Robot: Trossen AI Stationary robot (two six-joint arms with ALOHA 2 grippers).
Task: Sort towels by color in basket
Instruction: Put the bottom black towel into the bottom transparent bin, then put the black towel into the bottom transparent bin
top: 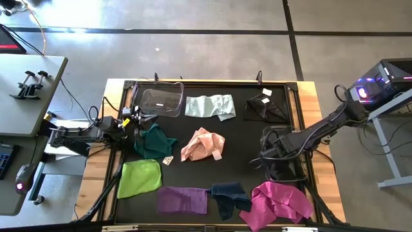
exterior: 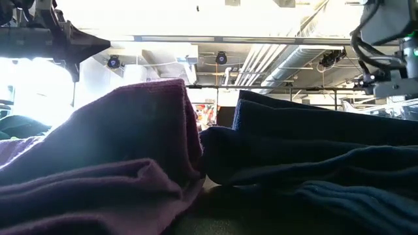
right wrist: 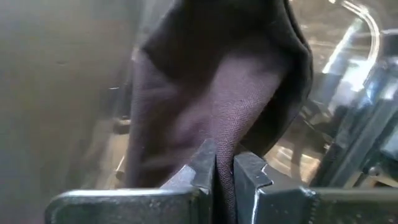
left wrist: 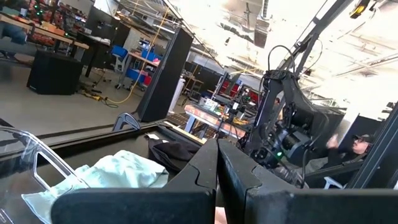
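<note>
You see the mint towel (top: 210, 106) flat at the mat's far edge, the black towel (top: 265, 107) beside it, the teal (top: 153, 140) and peach (top: 203, 144) towels crumpled mid-mat, and lime (top: 139, 177), purple (top: 183, 199), navy (top: 228, 197) and magenta (top: 277, 203) towels along the near edge.

No readable text, label, brand or number anywhere; white tags on towels too small.

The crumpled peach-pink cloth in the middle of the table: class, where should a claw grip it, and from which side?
Probably at the raised, bunched fold near the middle of the crumpled peach-pink cloth, coming straight down from above. It lies heaped on the black table mat, so its ridges stand up for pinching, while its flat edges hug the surface.
</note>
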